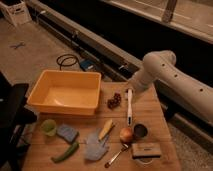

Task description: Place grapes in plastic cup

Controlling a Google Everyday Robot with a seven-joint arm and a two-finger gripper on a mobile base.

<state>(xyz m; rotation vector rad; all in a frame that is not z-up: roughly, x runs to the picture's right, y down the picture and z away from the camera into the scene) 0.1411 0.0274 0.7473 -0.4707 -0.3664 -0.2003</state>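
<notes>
The fingers are standing wide apart, gripping nothing, as the gripper (132, 86) is hanging over the desk's (151, 112) far edge, near the grapes (114, 100). These are lying beside the yellow tub (65, 93), well apart from the plastic cup (48, 127).

Your tabletop (151, 114) is matt wood, tub (64, 106) glossy plastic, plastic cup (48, 127) translucent; the claw (131, 91), on a smooth white arm (161, 65), hangs above the tabletop's rear.

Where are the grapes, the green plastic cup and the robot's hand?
grapes (114, 101), camera view, middle of the bunch.
plastic cup (49, 130), camera view, its front wall.
hand (131, 88), camera view, its lower end, just up and right of the grapes.
</notes>
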